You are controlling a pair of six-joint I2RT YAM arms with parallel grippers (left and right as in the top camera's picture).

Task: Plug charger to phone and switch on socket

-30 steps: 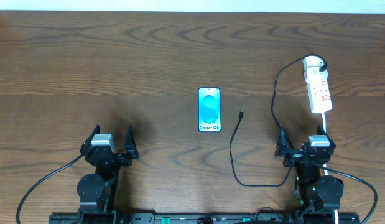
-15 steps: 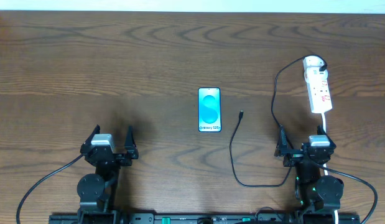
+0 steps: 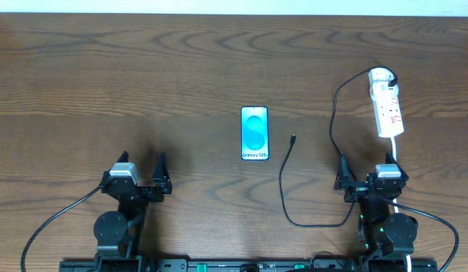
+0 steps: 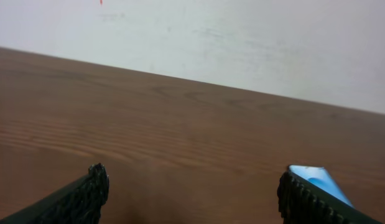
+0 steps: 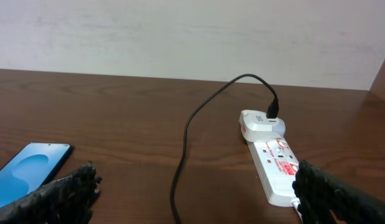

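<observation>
Your overhead camera looks straight down on the table [image 3: 143, 60] from well above, robot side at the bottom edge, so it takes in the whole work area. Your left wrist camera sits low over the wood and faces forward to the far wall [image 4: 242, 37], framed by the left gripper [image 4: 193, 183]. Its horizon slopes down to the right, and the phone [image 4: 316, 183] only clips the lower right corner. Your right wrist camera (also a shallow forward look) is framed by the right gripper [image 5: 195, 180]. It catches the phone at lower left, the charger [image 5: 186, 137] and the socket [image 5: 276, 168]. All three views share the phone.
</observation>
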